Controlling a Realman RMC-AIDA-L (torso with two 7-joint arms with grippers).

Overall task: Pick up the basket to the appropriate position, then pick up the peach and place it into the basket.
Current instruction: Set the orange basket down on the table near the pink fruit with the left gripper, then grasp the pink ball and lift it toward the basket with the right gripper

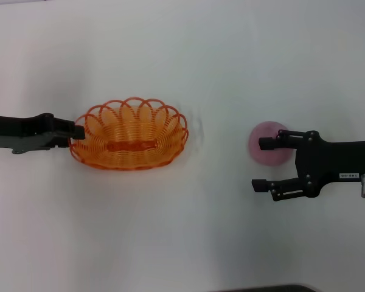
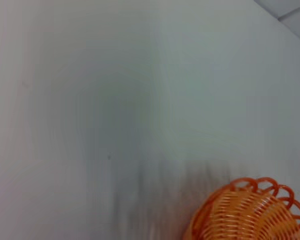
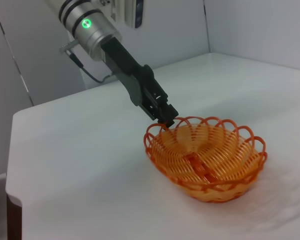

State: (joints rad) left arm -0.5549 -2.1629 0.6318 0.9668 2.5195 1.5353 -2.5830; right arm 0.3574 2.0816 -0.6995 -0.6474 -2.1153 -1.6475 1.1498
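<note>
The orange wire basket [image 1: 170, 117] sits left of centre on the white table, and nothing lies in it. My left gripper [image 1: 78, 132] is starting to open at the basket's left rim. The right wrist view shows its tips [image 3: 167, 120] letting go of the scalloped rim of the basket [image 3: 225, 185]. Part of the basket [image 2: 250, 212] also shows in the left wrist view. The pale pink peach [image 1: 269, 129] lies on the table at the right. My right gripper [image 1: 260, 164] is open beside it, with the upper finger [image 1: 274, 143] across the peach and the lower finger nearer me.
The white table [image 1: 188, 243] stretches all around. Its near-left edge and corner [image 3: 10, 186] show in the right wrist view, with grey walls behind. A dark strip [image 1: 261, 288] lies at the front edge in the head view.
</note>
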